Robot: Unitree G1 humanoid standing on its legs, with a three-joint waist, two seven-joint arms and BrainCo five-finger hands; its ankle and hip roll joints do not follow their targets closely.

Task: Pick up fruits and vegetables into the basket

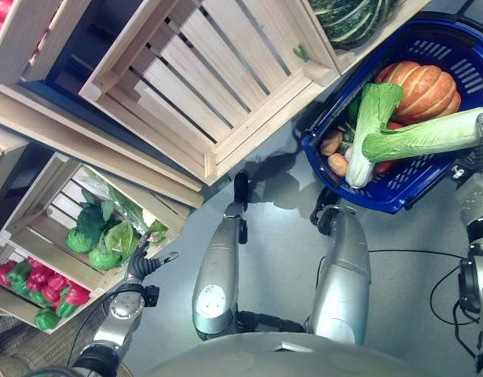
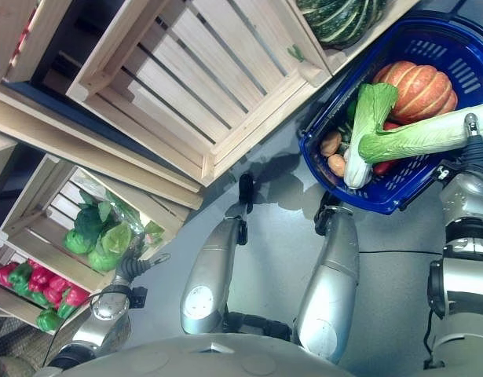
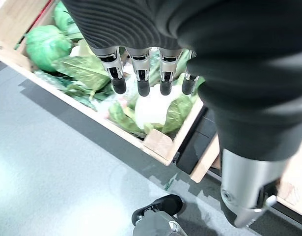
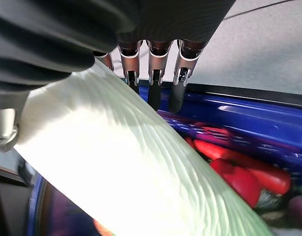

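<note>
Produce shop or market stall setup. Slatted pale wooden crates (image 1: pixel 225 86) tilted on tiered display stand over grey floor (image 1: pixel 280 259). Lower crate holds leafy green cabbages (image 1: pixel 96 236); neighbouring crate, red and green peppers (image 1: pixel 41 287). Blue plastic shopping basket (image 1: pixel 398 192) holds orange ribbed pumpkin (image 1: pixel 422 88).

The blue basket (image 1: pixel 429 196) runs off the picture's right edge, so its far rim is cut away. Inside it, the long pale-green leek (image 1: pixel 429 135) covers part of the red vegetables (image 4: pixel 239 172) and crosses in front of the orange pumpkin (image 1: pixel 422 88). Just beyond the basket, the striped green squash (image 1: pixel 355 20) is cropped by the top edge. The right hand (image 4: pixel 151 64) is closed on the leek, holding it. Well away from the basket, the pepper crate (image 1: pixel 29 302) is cut off at the left edge.
</note>
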